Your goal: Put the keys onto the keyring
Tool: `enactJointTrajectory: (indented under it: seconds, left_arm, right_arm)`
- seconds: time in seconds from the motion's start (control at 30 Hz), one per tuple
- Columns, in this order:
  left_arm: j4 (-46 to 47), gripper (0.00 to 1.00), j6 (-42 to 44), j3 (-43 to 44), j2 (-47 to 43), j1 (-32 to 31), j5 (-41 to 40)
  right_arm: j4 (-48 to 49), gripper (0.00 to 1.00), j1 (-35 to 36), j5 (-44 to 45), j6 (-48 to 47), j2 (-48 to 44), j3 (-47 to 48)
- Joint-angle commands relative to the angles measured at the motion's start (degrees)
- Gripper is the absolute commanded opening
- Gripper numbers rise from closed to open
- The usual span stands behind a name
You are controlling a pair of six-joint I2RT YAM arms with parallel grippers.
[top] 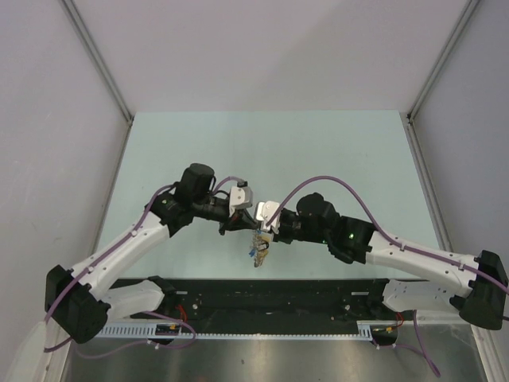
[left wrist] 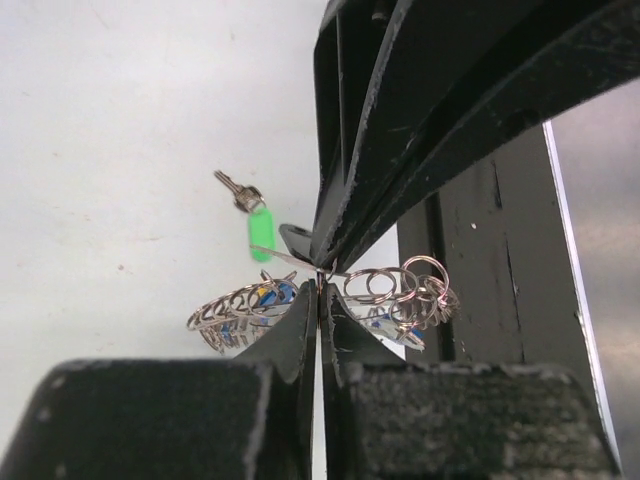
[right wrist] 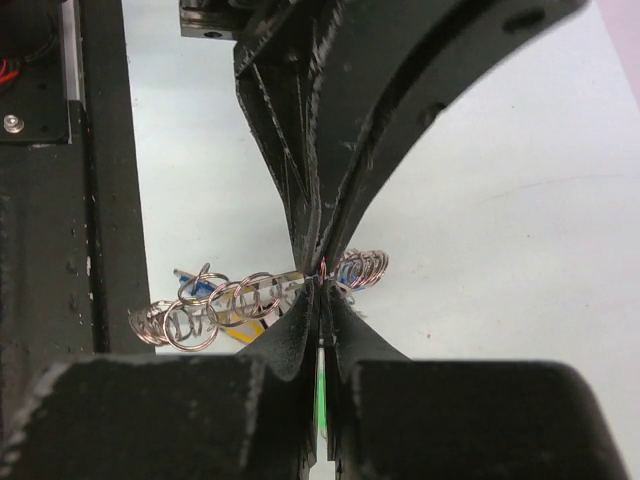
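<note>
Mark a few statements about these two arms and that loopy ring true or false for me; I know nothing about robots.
1. The left gripper and the right gripper meet tip to tip at the keyring. True.
2. The left gripper's jaws stand wide open. False: they are shut.
3. A key with a green head shows beside the keyring. True.
4. The keyring lies alone, far from both arms. False: it is pinched where the two grippers' tips meet.

Both arms are angled inward; the left gripper (left wrist: pixel 318 288) and right gripper (right wrist: pixel 322 283) are clamped closed, tips meeting.
</note>
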Motion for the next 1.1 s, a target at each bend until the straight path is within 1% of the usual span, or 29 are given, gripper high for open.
enactJointTrajectory:
  seconds: [0.0, 0.2, 0.37, 0.5, 0.63, 0.7, 0.73, 0.77, 0.83, 1.07]
  left_arm:
    - [5.4, 0.00, -6.1, -2.3, -5.7, 2.2, 1.8]
    - [10.4, 0.00, -11.7, -5.7, -11.1, 3.5, 0.1]
    - [14.4, 0.00, -16.2, -7.5, -13.4, 3.8, -2.2]
    - [20.6, 0.00, -21.3, -9.4, -14.8, 3.8, -2.6]
    - [26.9, 0.00, -25.6, -11.6, -16.8, 3.6, -3.4]
    - [27.7, 0.00, -28.0, -12.9, -17.4, 3.7, -4.2]
    - [30.7, 0.00, -28.7, -13.3, -17.8, 3.6, -5.1]
    - [31.7, 0.00, -30.6, -13.9, -18.4, 3.6, -5.6]
    - [34.4, 0.00, -32.1, -15.4, -19.2, 3.3, -6.4]
    - [39.7, 0.00, -36.1, -18.5, -20.3, 1.2, -11.1]
  right_arm:
    - [-1.6, 0.00, -0.1, 5.1, 1.1, -1.9, 2.7]
    - [-1.3, 0.00, 0.7, 5.5, 2.8, -2.7, 1.2]
    - [0.4, 0.00, 0.8, 6.0, 3.7, -3.8, -0.6]
    - [3.3, 0.00, 1.0, 4.6, 4.7, -3.6, -1.5]
    - [5.7, 0.00, 2.4, 5.5, 5.0, -3.2, -2.3]
    - [7.4, 0.00, 2.9, 5.9, 5.2, -3.2, -2.7]
    - [7.5, 0.00, 3.3, 6.1, 5.5, -3.2, -3.1]
    - [9.3, 0.00, 3.5, 6.3, 5.7, -3.3, -3.4]
    - [11.2, 0.00, 3.7, 7.1, 6.0, -3.3, -4.2]
    - [16.9, 0.00, 4.8, 8.1, 7.2, -3.1, -6.0]
